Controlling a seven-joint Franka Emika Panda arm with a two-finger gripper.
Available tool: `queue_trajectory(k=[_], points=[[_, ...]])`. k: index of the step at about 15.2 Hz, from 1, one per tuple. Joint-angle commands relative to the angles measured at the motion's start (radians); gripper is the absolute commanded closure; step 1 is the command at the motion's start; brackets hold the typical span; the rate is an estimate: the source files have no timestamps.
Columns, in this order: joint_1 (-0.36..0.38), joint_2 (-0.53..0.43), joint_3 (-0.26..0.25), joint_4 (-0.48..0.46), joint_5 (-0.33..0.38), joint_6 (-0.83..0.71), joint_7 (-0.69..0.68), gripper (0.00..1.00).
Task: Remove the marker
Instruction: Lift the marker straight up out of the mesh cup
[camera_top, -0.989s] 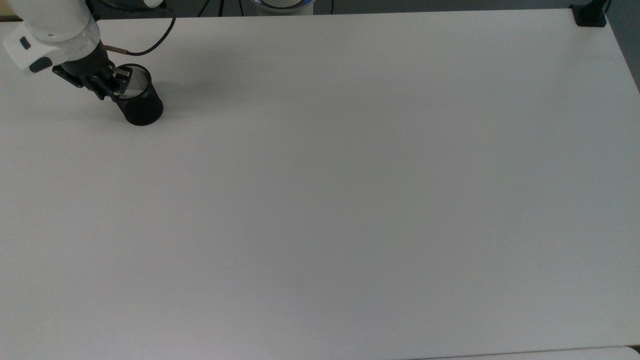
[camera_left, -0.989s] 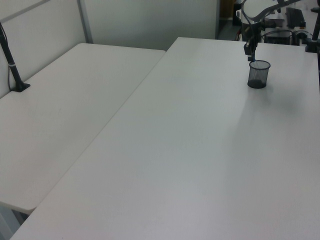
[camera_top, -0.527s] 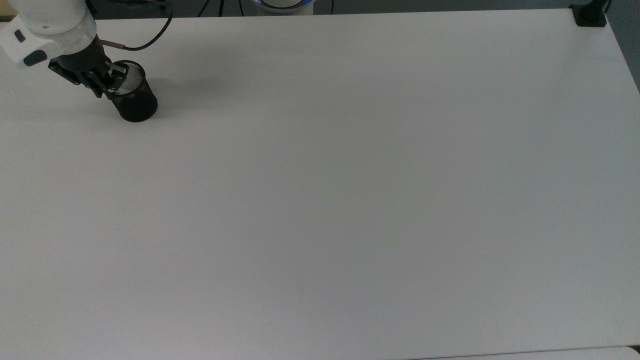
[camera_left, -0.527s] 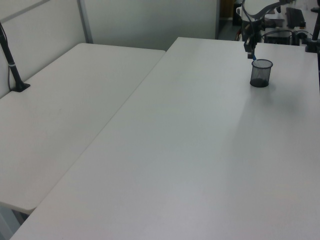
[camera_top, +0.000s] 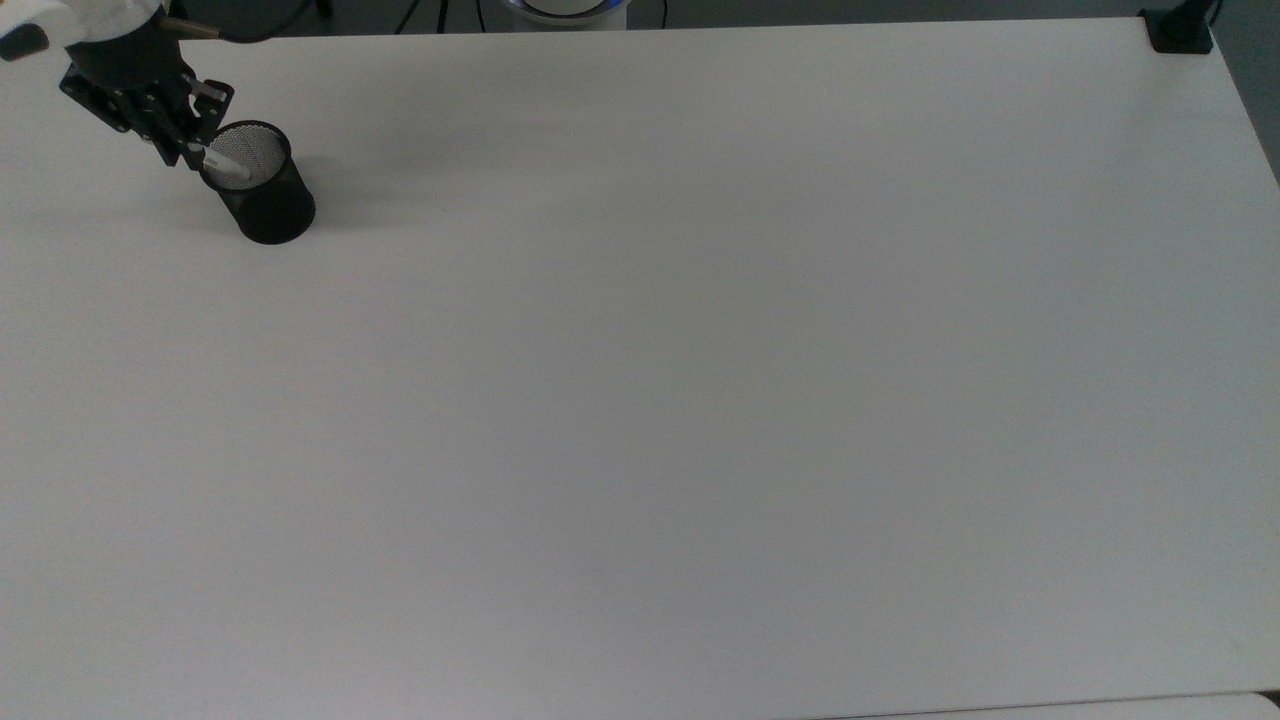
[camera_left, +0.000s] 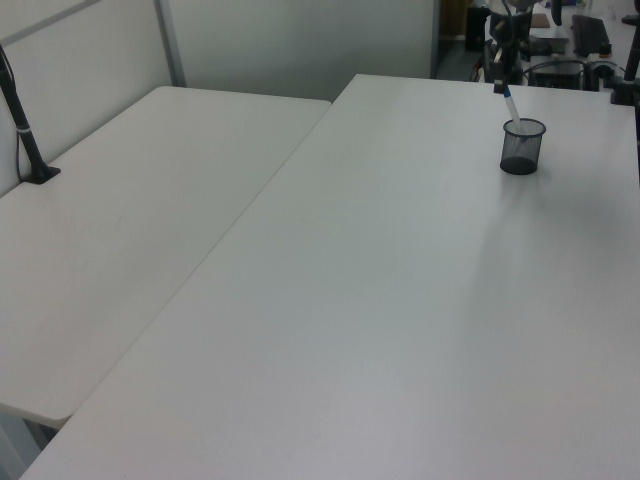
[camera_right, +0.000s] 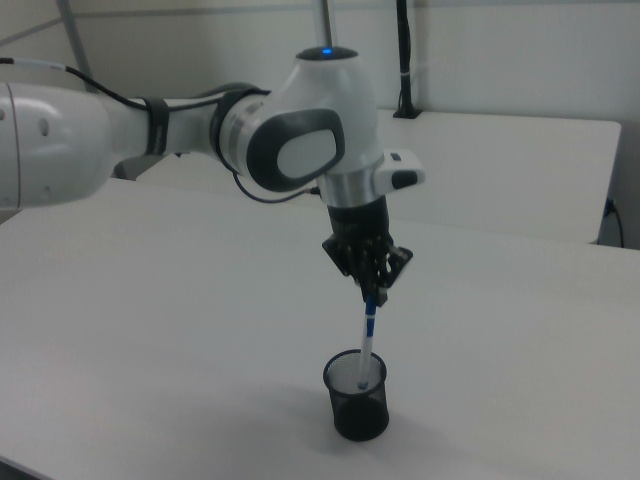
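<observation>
Clearly the tool (camera_right: 372, 287), clamped on the blue cap end of the marker (camera_right: 367, 338) whose lower tip sits inside the black mesh cup (camera_right: 357, 396) on the tabletop (camera_right: 200, 330), should lift straight up, avoiding the rim.

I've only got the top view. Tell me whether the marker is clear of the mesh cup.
Observer: Not yet. In the right view the marker has its lower end inside the mesh cup, below the rim.
Operator: Confirm the grip.
Observer: The jaws are shut on its upper end, just above a blue band. It hangs slightly tilted.
Operator: Check the cup's footing.
Observer: In the left view it stands flat on the table, not lifted.
</observation>
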Motion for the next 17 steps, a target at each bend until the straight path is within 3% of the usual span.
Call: queue_trajectory(k=[1, 5, 9, 15, 17], points=[[0.011, -0.061, -0.010, 0.059, 0.034, -0.074, -0.019, 0.88], [0.020, -0.105, -0.007, 0.069, 0.050, -0.079, -0.012, 0.88], [0.077, -0.105, 0.008, 0.093, 0.085, -0.163, 0.001, 0.88], [0.240, -0.033, 0.025, 0.078, 0.085, -0.227, 0.146, 0.88], [0.275, -0.007, 0.074, 0.047, 0.082, -0.230, 0.197, 0.88]])
